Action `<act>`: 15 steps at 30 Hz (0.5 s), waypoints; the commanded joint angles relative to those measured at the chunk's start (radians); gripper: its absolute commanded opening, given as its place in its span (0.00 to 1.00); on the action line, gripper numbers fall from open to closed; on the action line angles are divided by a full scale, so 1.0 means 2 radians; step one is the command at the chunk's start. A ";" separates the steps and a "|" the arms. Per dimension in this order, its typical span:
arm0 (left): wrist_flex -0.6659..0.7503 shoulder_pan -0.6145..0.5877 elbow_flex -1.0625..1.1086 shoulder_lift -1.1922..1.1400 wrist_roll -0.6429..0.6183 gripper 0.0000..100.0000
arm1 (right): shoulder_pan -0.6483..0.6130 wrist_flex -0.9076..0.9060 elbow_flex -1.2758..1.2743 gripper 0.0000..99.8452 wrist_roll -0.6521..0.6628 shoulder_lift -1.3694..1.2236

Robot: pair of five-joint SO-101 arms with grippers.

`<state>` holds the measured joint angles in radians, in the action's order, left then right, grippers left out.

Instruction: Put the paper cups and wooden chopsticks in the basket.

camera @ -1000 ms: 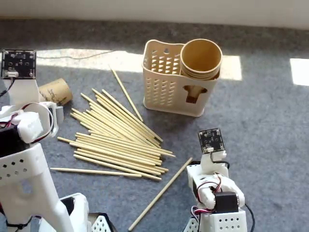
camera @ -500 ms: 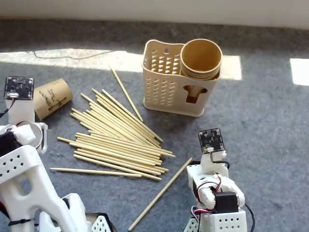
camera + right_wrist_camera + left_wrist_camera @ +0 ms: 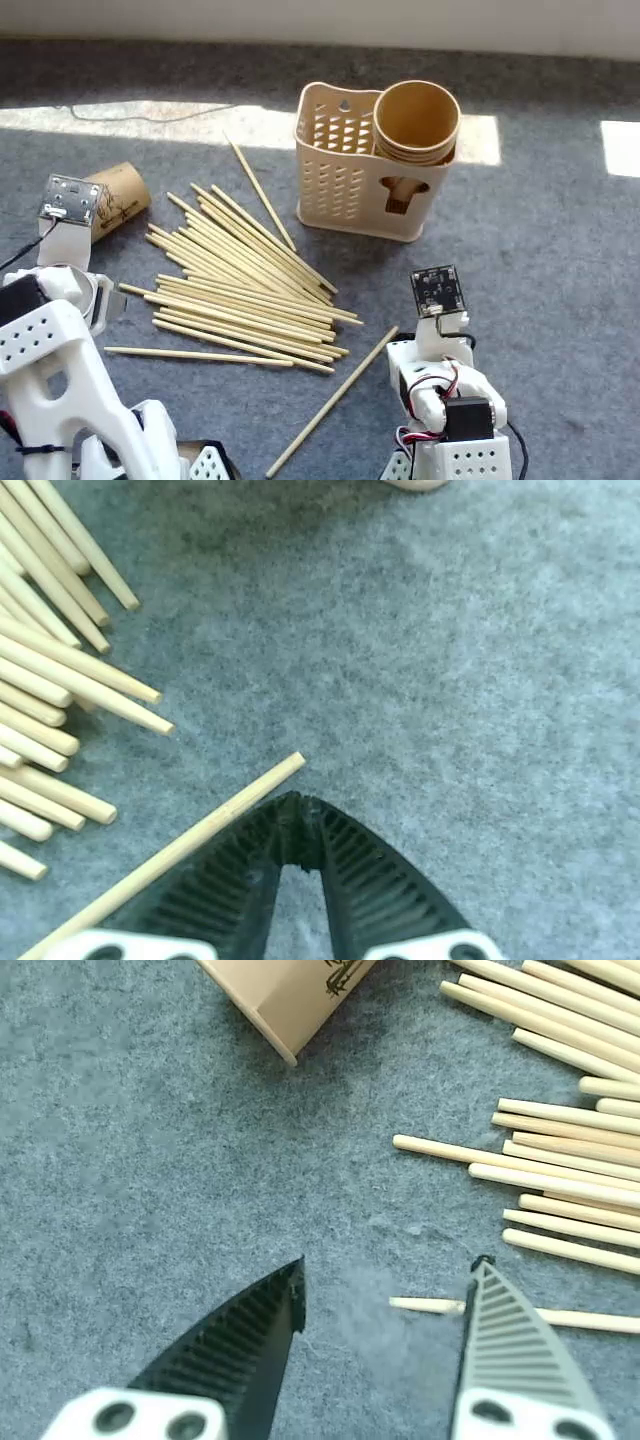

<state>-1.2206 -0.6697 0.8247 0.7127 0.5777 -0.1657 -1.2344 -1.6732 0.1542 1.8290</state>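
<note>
Paper cup (image 3: 115,195) on its side, well apart from basket (image 3: 345,175), chopsticks (image 3: 240,290) between. Stacked cups (image 3: 416,120) already in basket. Left gripper (image 3: 385,1300) near cup, jaws apart, empty; right gripper (image 3: 297,845) tips together. Step prob. cup pickup; next needs jaws straddling cup wall.

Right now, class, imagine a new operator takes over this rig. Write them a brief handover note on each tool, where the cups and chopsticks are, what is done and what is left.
Left tool: open and empty, over the carpet, near the loose paper cup and the edge of the chopstick pile.
Right tool: shut and empty, beside a stray chopstick.
Done: a stack of paper cups stands in the basket.
Left: the loose paper cup, lying on its side, and all the chopsticks. None can be seen in the basket.
</note>
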 commanded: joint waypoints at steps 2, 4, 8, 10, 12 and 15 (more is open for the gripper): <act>0.031 -0.005 -0.031 -0.069 0.002 0.25 | 0.005 -0.005 -0.049 0.01 0.000 0.003; 0.038 -0.007 -0.047 -0.108 0.002 0.25 | 0.005 -0.005 -0.049 0.01 0.000 0.003; 0.040 -0.007 -0.082 -0.173 0.002 0.25 | 0.005 -0.005 -0.049 0.01 0.000 0.003; 0.040 -0.013 -0.099 -0.197 0.002 0.25 | 0.005 -0.005 -0.049 0.01 0.000 0.003; 0.040 -0.016 -0.115 -0.218 0.002 0.25 | 0.005 -0.005 -0.049 0.01 0.000 0.003; 0.042 -0.017 -0.129 -0.244 0.003 0.25 | 0.005 -0.005 -0.049 0.01 0.000 0.003</act>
<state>-1.1531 -0.6866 0.6329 0.2463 0.5777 -0.1657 -1.2344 -1.6732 0.1542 1.8290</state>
